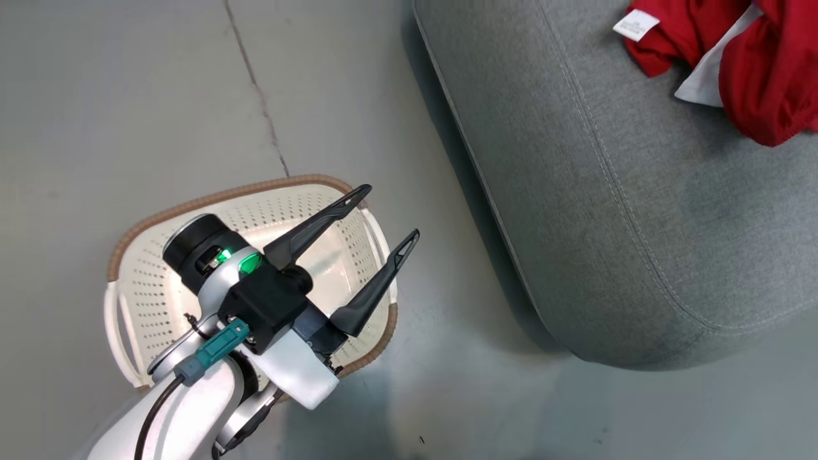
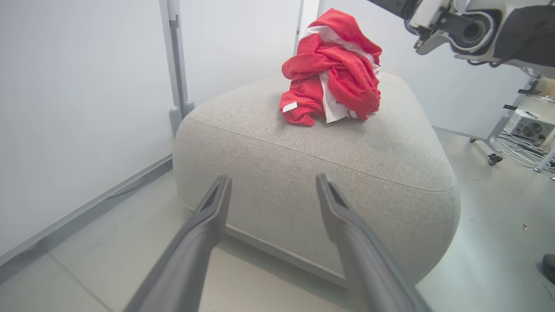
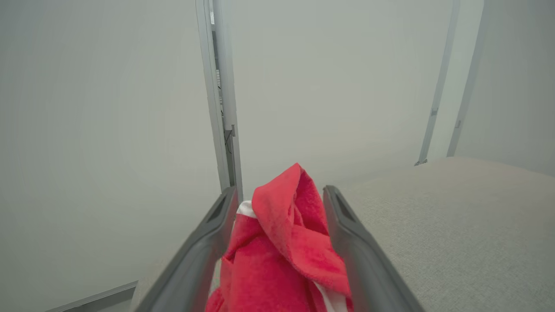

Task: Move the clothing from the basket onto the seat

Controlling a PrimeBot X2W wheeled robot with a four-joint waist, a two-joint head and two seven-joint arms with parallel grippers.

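Left gripper (image 1: 392, 211) sits at the end of a pale arm that comes up from the lower left of the head view. Its two dark fingers point up and to the right, spread wide apart with nothing between them. It hangs over the basket (image 1: 153, 287), which stands on the grey floor (image 1: 128, 96) at the lower left, beside the seat (image 1: 607, 191). The clothing (image 1: 767, 76) lies in a red and white heap on top of the seat, at the upper right of that view, with its white tag (image 1: 636, 25) showing. The right gripper (image 3: 281, 190) is spread wide too, in the lower middle of its own view. A tall fold of the red cloth stands between its fingers. I cannot tell if the fingers touch the cloth.
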